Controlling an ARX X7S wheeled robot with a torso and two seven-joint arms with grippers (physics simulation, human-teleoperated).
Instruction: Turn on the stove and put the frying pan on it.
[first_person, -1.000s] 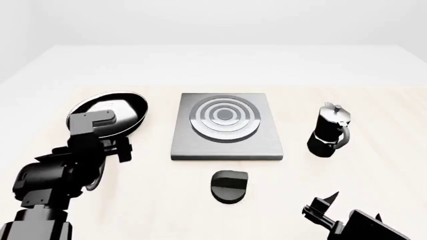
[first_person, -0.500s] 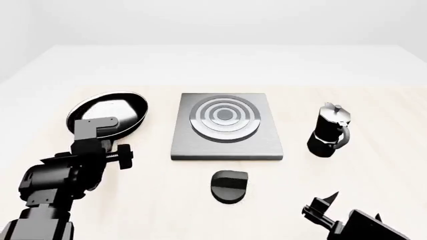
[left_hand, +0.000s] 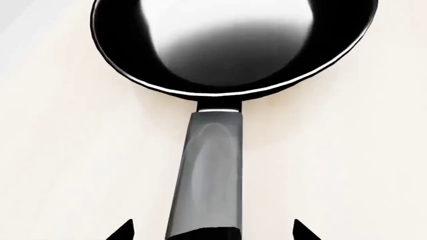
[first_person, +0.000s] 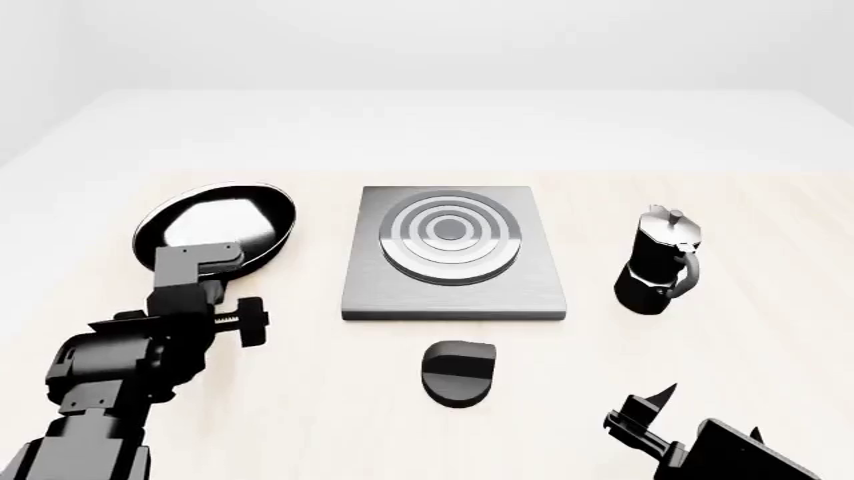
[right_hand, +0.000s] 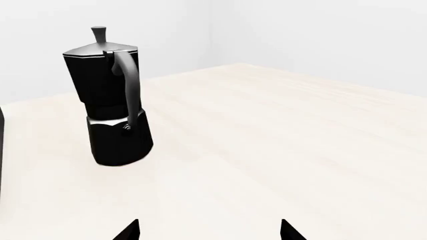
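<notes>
The frying pan (first_person: 220, 222) lies left of the stove (first_person: 400, 292), with its glossy inside showing. In the head view my left arm covers its long handle. The left wrist view shows that handle (left_hand: 210, 165) running back from the pan (left_hand: 227, 45) into the gap of my open left gripper (left_hand: 212, 232). One fingertip stands on each side of it, apart from it. The stove's dark rings (first_person: 449, 235) are bare, and its round black knob (first_person: 458, 372) sits in front of the plate. My right gripper (first_person: 641, 412) is open and empty near the front right (right_hand: 209, 231).
A black moka pot (first_person: 658, 262) stands upright right of the stove, and the right wrist view also shows the moka pot (right_hand: 113, 105). The pale wooden table (first_person: 747, 330) spreads around everything.
My left arm has drawn back toward the table's near side along the pan's handle, so more of the pan shows. The right arm, stove, knob and pot have not moved.
</notes>
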